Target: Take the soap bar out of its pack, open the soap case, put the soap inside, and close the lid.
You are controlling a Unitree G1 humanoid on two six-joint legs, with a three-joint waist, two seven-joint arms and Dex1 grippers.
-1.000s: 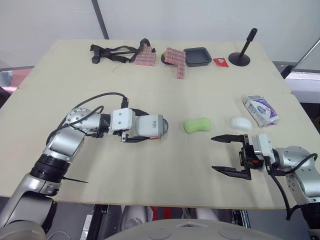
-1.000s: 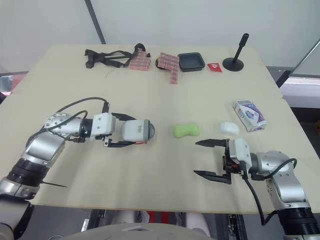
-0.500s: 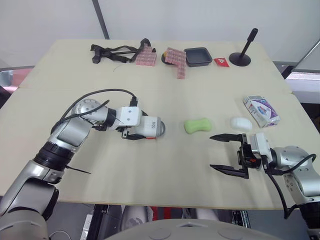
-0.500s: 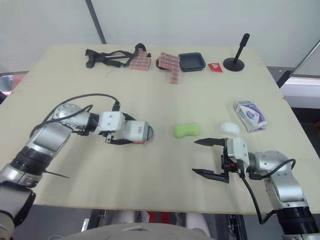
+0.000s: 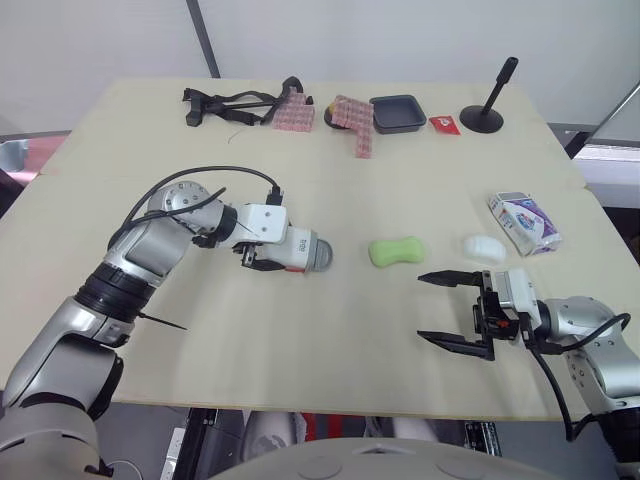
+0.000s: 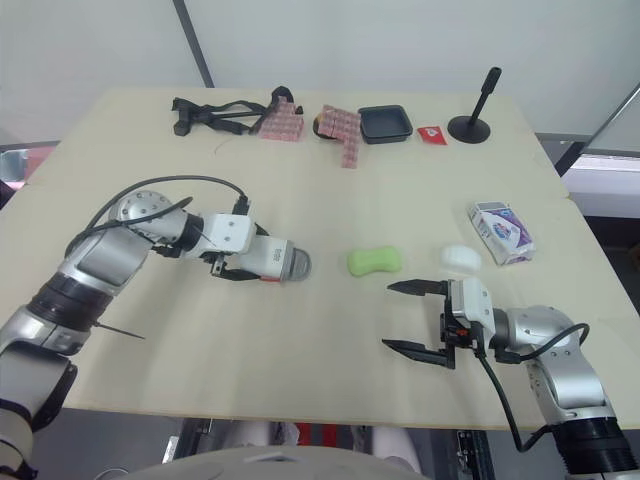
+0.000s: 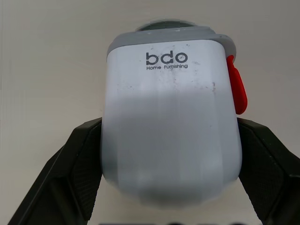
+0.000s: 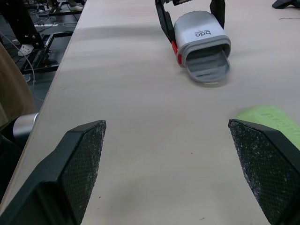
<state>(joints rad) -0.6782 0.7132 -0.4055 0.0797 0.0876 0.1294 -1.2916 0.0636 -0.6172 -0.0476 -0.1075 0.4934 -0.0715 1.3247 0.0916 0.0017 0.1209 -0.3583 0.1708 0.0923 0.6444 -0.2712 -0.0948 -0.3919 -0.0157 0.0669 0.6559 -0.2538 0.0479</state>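
soap case between left fingers

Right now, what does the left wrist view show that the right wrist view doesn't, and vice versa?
The left wrist view adds the small print on the soap case, Home Furnishing, readable up close. The right wrist view adds the case's ribbed grey end, the green soap bar lying apart from it, and the right fingers spread wide. Both show the case clamped between the left fingers, its red latch and the bdo logo.
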